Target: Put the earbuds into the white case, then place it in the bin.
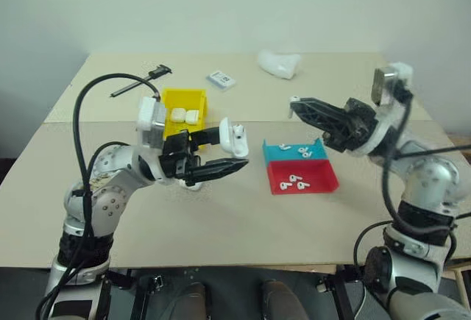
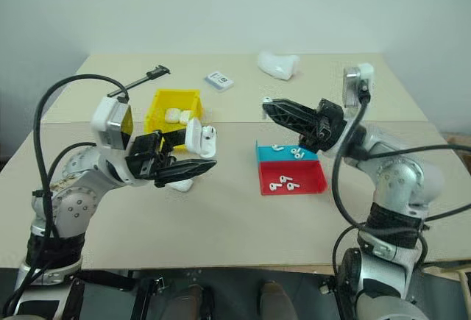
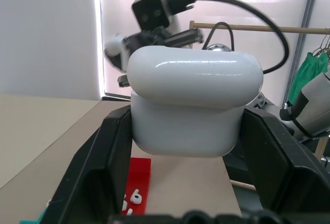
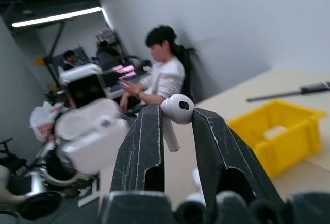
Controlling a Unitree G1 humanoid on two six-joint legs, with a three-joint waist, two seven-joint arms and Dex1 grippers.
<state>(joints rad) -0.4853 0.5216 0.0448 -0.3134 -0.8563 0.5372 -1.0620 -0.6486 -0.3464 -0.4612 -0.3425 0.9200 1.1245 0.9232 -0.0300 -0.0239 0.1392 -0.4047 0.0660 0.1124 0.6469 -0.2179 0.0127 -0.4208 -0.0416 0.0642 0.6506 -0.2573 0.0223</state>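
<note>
My left gripper [image 1: 234,149] is shut on the white case [image 1: 234,137], held above the table with its lid flipped up; the left wrist view has the case [image 3: 192,105] wedged between both fingers. My right gripper [image 1: 296,104] is shut on one of the earbuds [image 4: 175,112], pinched at the fingertips, its stem hanging between them. It points toward the case across a gap. More earbuds [image 1: 296,182] lie in the red tray [image 1: 324,180] and the blue tray [image 1: 274,150]. The yellow bin [image 1: 184,99] stands behind the left gripper with white cases [image 1: 185,115] inside.
A lumpy white object [image 1: 280,63], a small card [image 1: 221,79] and a black tool [image 1: 143,81] lie at the table's far side. Another white case [image 2: 177,185] rests on the table under the left gripper. A seated person [image 4: 162,77] is in the background of the right wrist view.
</note>
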